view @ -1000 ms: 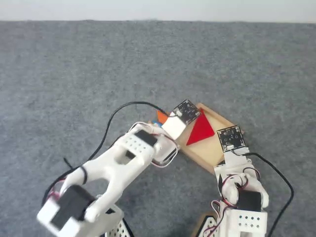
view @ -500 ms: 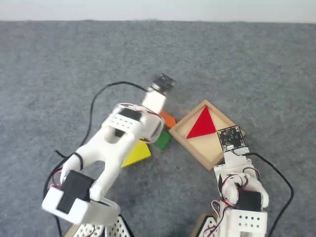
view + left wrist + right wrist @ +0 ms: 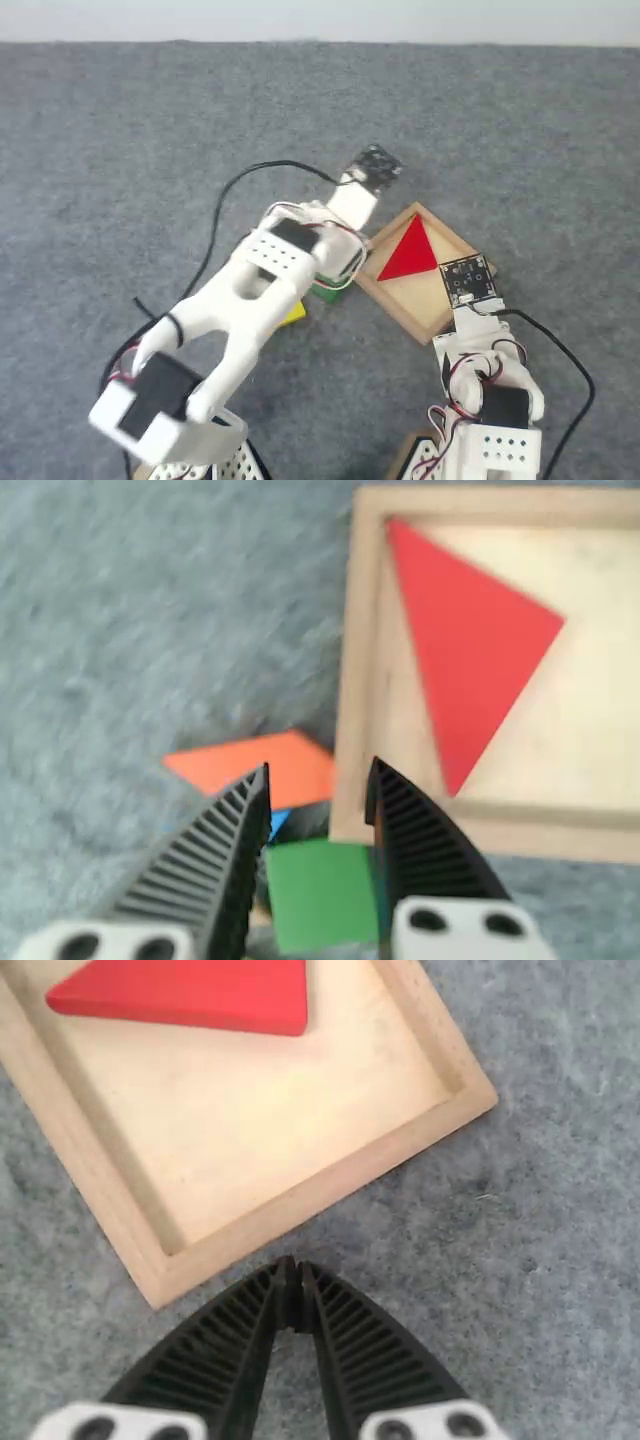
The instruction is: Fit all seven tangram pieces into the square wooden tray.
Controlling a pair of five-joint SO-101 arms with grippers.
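The square wooden tray [image 3: 436, 313] lies right of centre with one red triangle [image 3: 406, 251] in it. In the left wrist view my left gripper [image 3: 318, 775] is open and holds nothing. It hovers over the tray's left rim [image 3: 356, 680], above an orange piece [image 3: 250, 761], a green square [image 3: 320, 890] and a blue sliver [image 3: 281, 823]. My right gripper [image 3: 293, 1266] is shut and holds nothing. It stands over the carpet just outside the tray's near rim [image 3: 330, 1186]. The red triangle [image 3: 200, 990] lies at the tray's far side.
The green piece [image 3: 326, 292] and a yellow piece [image 3: 294, 314] lie on the grey carpet left of the tray, partly under the left arm [image 3: 260, 300]. A black cable [image 3: 230, 205] loops over the carpet by that arm.
The left arm swung left, away from the tray, then came back towards the tray's left edge. The right arm has kept still.
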